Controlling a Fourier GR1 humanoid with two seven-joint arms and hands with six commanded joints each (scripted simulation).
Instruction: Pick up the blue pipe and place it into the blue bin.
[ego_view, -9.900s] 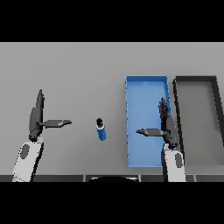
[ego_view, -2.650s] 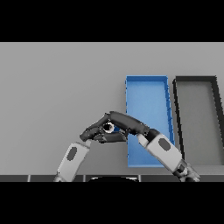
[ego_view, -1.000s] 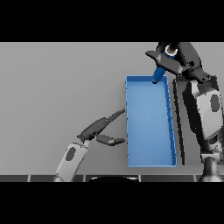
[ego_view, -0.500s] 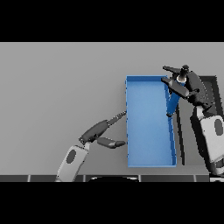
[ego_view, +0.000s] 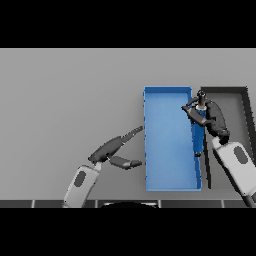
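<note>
Lowered since, right robot hand (ego_view: 210, 114) grips 1 blue pipe (ego_view: 198, 137) over 1 blue bin (ego_view: 167, 170).

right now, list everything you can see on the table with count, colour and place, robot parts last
blue bin: one, blue, right of the table's centre, long side running away from the robot
black bin: one, black, just right of the blue bin
blue pipe: one, blue with a dark tip, held tilted well over along the blue bin's right wall
table: one, grey, under everything
left hand: one, dark, fingers straight, on the table left of the blue bin, holding nothing
right hand: one, dark, curled round the top of the blue pipe, between the two bins
</note>
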